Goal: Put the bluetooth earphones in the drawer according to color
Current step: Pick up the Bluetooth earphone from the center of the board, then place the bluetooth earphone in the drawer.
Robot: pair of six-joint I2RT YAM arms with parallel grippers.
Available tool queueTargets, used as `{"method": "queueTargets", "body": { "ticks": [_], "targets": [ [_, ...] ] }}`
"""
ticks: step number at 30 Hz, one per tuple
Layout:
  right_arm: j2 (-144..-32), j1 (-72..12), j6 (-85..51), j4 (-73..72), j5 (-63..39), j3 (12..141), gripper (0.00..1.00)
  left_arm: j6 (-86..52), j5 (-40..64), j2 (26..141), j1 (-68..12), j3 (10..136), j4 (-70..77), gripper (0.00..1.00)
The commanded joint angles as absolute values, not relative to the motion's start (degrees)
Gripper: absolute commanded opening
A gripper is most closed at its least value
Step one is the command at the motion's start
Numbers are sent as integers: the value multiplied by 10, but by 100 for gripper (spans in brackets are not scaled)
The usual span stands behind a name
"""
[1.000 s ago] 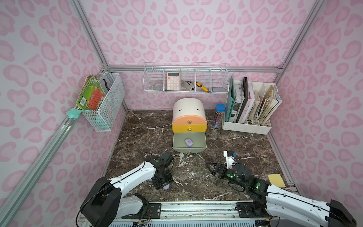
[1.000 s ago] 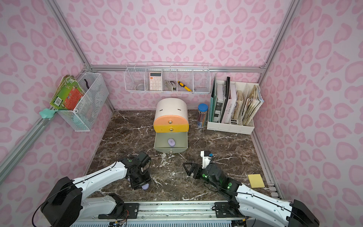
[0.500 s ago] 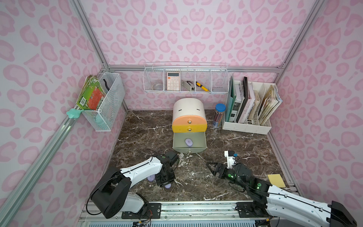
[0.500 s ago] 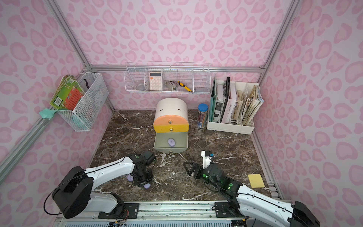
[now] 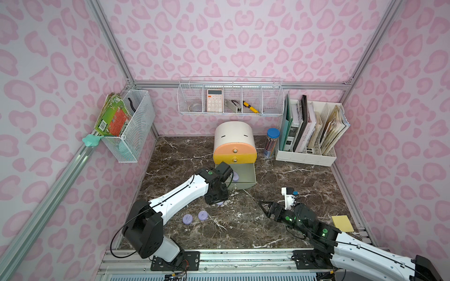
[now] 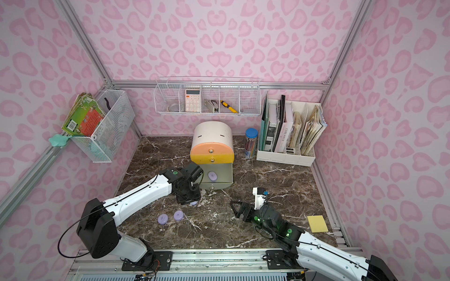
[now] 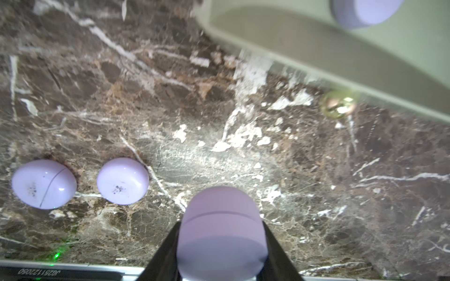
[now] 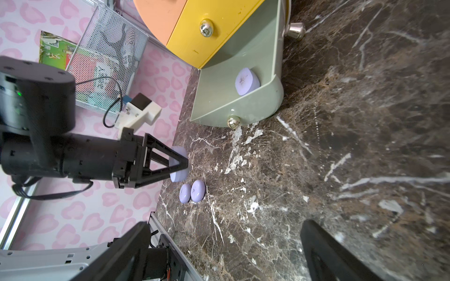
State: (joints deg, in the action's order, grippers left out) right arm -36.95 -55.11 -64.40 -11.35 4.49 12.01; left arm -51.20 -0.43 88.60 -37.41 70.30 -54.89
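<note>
**One lavender case in my left hand, just in front of the open drawer**

My left hand (image 8: 180, 162) is closed on a lavender earphone case (image 7: 220, 214) — the two black fingers (image 7: 163, 255) press on both of its sides, and the case lies flat between them. I hold it just in front of the drawer cabinet (image 5: 233, 135), near the left corner of the grey-green bottom drawer (image 6: 219, 185), which is pulled out. The case hangs clear above the table (image 5: 287, 170).

Inside this open drawer lies a second lavender case (image 6: 212, 176), flat on the drawer floor and near the front wall. The peach drawer (image 5: 233, 147) and the yellow drawer (image 5: 243, 159) above it are shut.

Two more lavender cases lie on the table farther out from the cabinet, on my left side. These are the nearer case (image 5: 202, 215) and the farther case (image 5: 187, 219), just beside each other with a thin gap between them in the left wrist view.

My right hand (image 5: 264, 208) is over the table in front of the cabinet, toward my right and well apart from the open drawer — its fingers are spread wide and it holds nothing.
</note>
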Motion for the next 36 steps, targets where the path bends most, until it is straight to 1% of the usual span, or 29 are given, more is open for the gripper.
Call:
{"method": "queueTargets", "body": {
  "ticks": [1,7,11,18,24,31,34,36],
  "targets": [
    [-360,-547,-649,-100,47,115,99,-476,-40,918,-373,763,-581,28],
    [-335,-532,-650,-88,40,107,99,-445,-66,988,-365,879,-582,28],
    [-320,-525,-650,-80,34,102,99,-431,-83,1024,-360,929,-573,28],
    [-306,-517,-655,-83,23,89,99,-415,-86,1067,-354,948,-524,29],
    [-308,-517,-657,-94,18,80,99,-408,-82,1079,-354,939,-481,31],
    [-310,-517,-659,-97,16,77,98,-407,-73,1096,-353,940,-470,32],
    [-312,-516,-658,-100,15,77,99,-409,-65,1096,-353,937,-466,36],
    [-315,-516,-659,-101,14,78,99,-409,-59,1095,-354,938,-469,47]
  ]
}}
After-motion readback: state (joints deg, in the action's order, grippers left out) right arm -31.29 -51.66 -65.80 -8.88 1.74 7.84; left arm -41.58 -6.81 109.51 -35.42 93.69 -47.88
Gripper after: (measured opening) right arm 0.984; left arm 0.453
